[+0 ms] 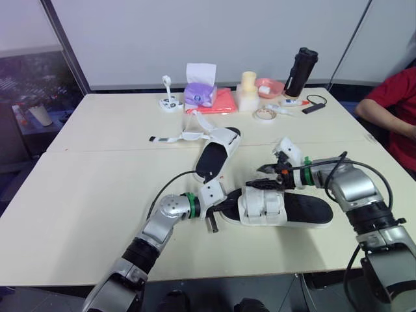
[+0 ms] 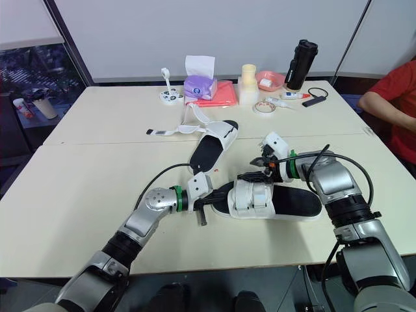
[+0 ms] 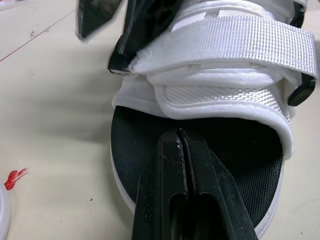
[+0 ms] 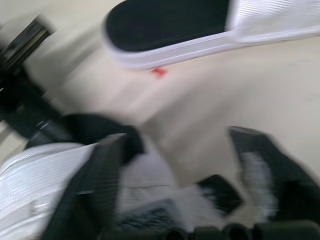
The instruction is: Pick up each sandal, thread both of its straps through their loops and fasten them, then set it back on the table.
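Left gripper (image 3: 179,135) is closed, fingers pressed together with nothing between them, lying over the black footbed at the open end of the near sandal (image 1: 305,209). The sandal sits flat on the table (image 1: 97,195), near the front edge. Right gripper (image 4: 177,140) is spread open over the far side of the same sandal, fingers straddling the white strap end. Both straps (image 1: 263,205) look laid across the upper in the left wrist view, but a tail still sticks out loose past the far side, so we judge this as still the fastening of this sandal. To do it well, we use the left as a hold-down on the sole so the sandal can't slide. With the right, we pinch or press the strap tail along its full length, not just the tip. We lift the right straight up so a finger doesn't catch the tail and peel it. The far-side tail is not yet seated. The second sandal (image 1: 216,155) lies behind, one loose strap (image 1: 179,138) trailing on the table, not yet done.
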